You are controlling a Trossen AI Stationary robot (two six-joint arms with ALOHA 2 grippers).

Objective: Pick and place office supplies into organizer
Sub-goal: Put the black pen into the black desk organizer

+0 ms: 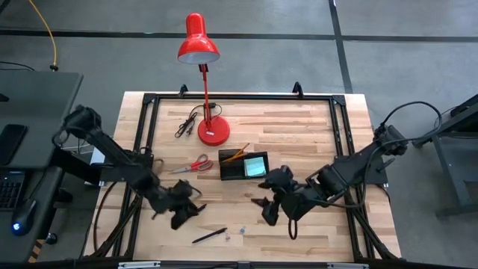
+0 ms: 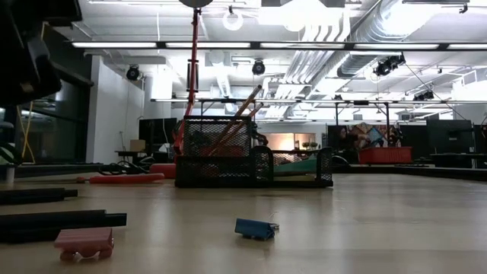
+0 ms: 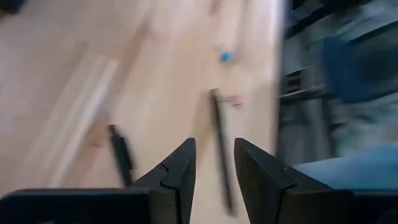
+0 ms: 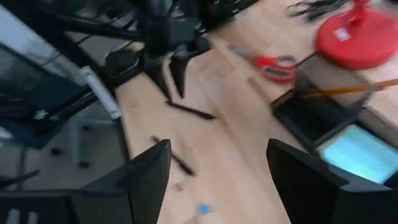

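Wooden tabletop (image 1: 299,134), seen from above. The left end effector (image 1: 181,213) hovers with fingers slightly parted, empty, just above a black pen (image 1: 209,235). The right end effector (image 1: 267,207) hangs wide open, empty, just in front of the black mesh organizer (image 1: 243,164) holding orange pencils (image 1: 235,155) and a teal sticky-note pad (image 1: 256,167). Red-handled scissors (image 1: 193,165) lie beside the organizer.

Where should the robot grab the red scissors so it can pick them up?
Probably from straight above, across the closed blades near the pivot. The scissors lie flat on the table, so only their top is reachable, and the looped handles are wider. The left gripper is nearest; its fingers stand slightly apart.
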